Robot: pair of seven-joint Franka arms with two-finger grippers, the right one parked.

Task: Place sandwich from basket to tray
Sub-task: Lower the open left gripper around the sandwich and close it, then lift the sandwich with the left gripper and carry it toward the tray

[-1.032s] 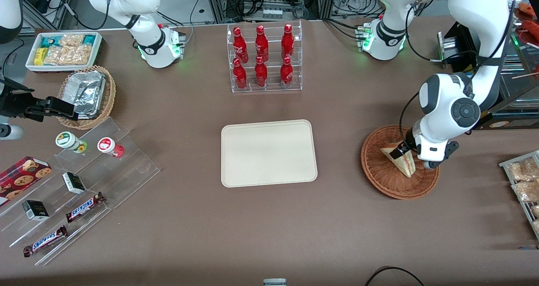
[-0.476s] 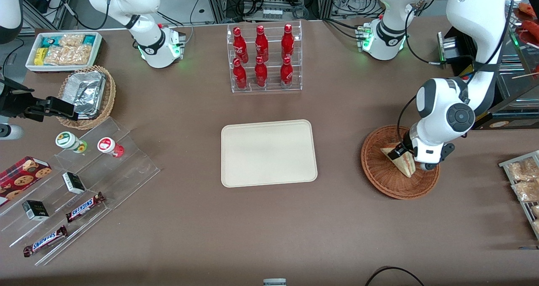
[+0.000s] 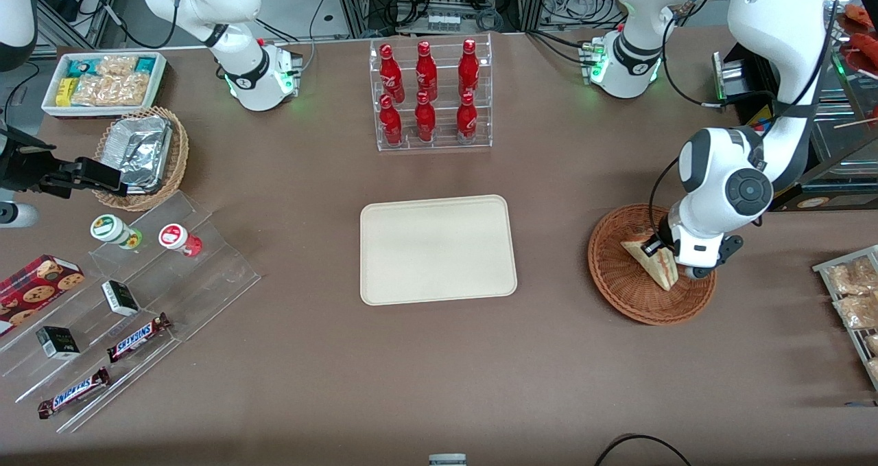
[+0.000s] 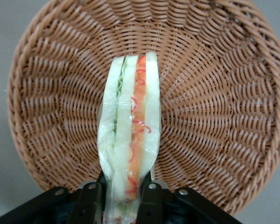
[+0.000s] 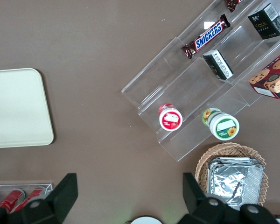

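Claw [image 4: 127, 201] clamped on the triangular pale-bread sandwich [image 4: 129, 135] with red filling.
It sits inside the round reddish-brown wicker basket [image 3: 621, 287], well apart from the cream rectangular tray [image 3: 437, 250].

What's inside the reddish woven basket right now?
Only the sandwich lies in the basket, with the tool shut on its end. The weave under the sandwich is hidden.

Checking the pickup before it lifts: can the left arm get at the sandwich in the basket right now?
Probably yes: the gripper already straddles the sandwich in the basket, a finger on each side.
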